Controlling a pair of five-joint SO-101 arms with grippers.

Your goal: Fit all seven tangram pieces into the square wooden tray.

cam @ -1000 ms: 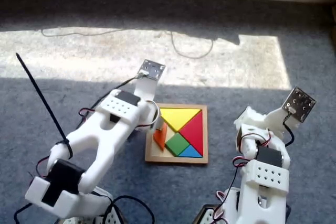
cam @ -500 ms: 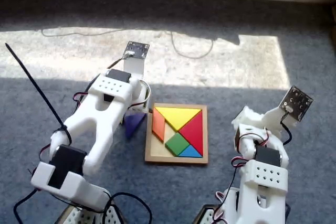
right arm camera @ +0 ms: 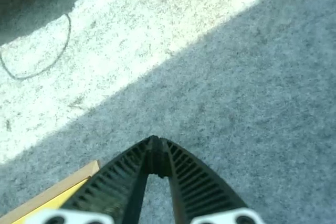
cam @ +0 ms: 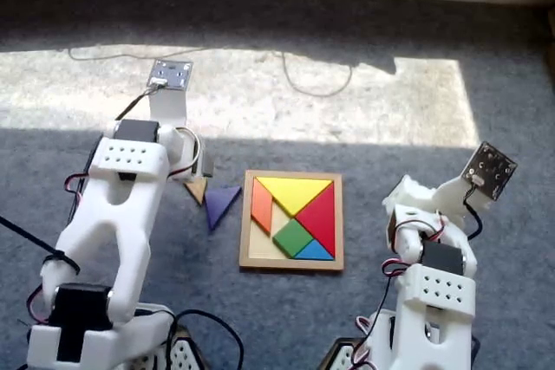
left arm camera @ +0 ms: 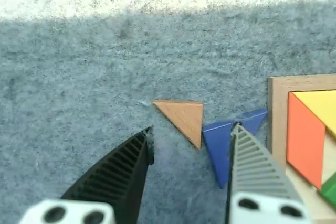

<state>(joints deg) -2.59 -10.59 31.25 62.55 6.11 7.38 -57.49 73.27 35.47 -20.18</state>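
Grey carpet (cam: 286, 309), tray (cam: 290, 263), tan triangle (cam: 197, 190), blue triangle (cam: 220, 203)

We see a hard-edged band of bright sunlight glaring across the far part of the grey carpeted worktop (cam: 260, 101), while its nearer part lies in even, dim shade.

tan triangle (left arm camera: 185, 119), blue triangle (left arm camera: 220, 144), orange parallelogram (left arm camera: 305, 140), grey carpet (left arm camera: 79, 87)

Five pieces sit in the square wooden tray (cam: 291, 264), two lie outside it.
Lying flat in the tray are a yellow triangle (cam: 297, 190), red triangle (cam: 323, 214), orange parallelogram (cam: 261, 205), green square (cam: 293, 236) and blue triangle (cam: 314, 250). Bare wood shows beside the green square. A tan triangle (left arm camera: 184, 119) and a purple-blue triangle (left arm camera: 223, 142) lie just beside each other near the tray's orange side.
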